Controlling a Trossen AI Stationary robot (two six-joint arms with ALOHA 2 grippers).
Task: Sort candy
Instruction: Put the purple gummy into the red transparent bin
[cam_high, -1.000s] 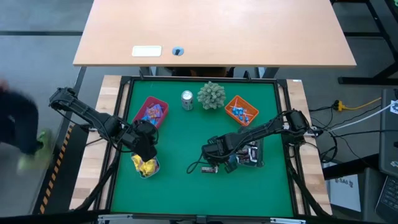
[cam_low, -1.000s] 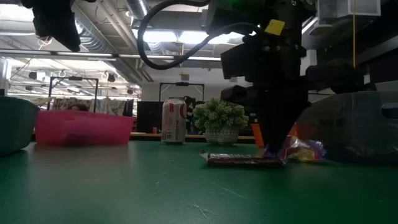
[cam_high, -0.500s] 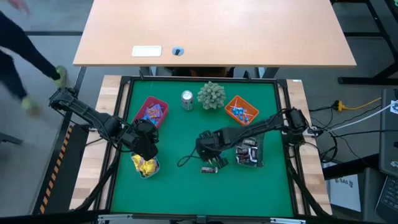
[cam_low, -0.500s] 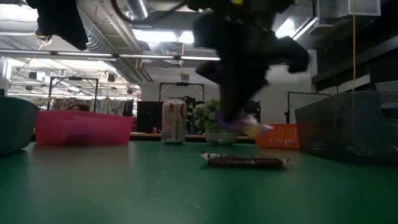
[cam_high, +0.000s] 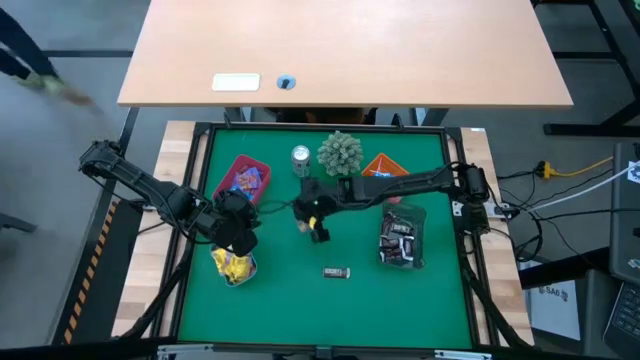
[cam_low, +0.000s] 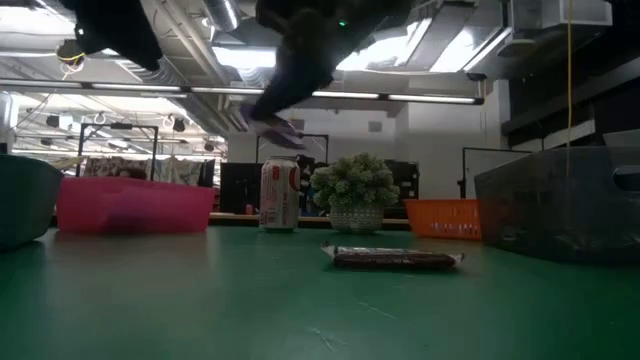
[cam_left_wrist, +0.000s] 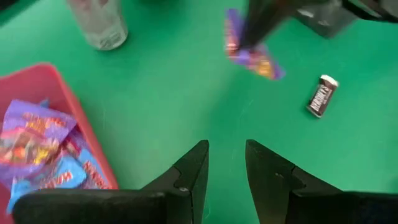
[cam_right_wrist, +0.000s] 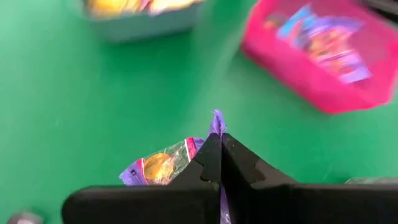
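My right gripper (cam_high: 311, 216) hovers over the middle of the green mat, near the can, shut on a purple and yellow candy packet (cam_right_wrist: 157, 169); the left wrist view shows the same packet (cam_left_wrist: 252, 55) in the air. My left gripper (cam_left_wrist: 226, 169) is open and holds nothing. It waits above the grey tray of yellow candy (cam_high: 233, 267). A dark brown mini bar (cam_high: 336, 272) lies flat on the mat. The pink tray (cam_high: 243, 181) holds purple and blue packets. A clear tray (cam_high: 402, 244) holds dark bars. My right gripper pinches the packet between its two fingers at the packet's purple crimped end (cam_right_wrist: 216, 119), coming from above and pointing down. The packet is lifted clear of the mat and hangs below the fingers.
A silver can (cam_high: 301, 159) and a green spiky plant ball (cam_high: 341, 152) stand at the mat's far side. The orange tray (cam_high: 388, 171) lies partly under my right arm. Open green mat lies between the trays, around the mini bar.
My right gripper has risen from the mat beside the mini bar and swung toward the table's far left, toward the pink tray, carrying the purple packet. The packet, earlier on the mat by the clear tray, is now lifted clear. The mini bar stayed put.
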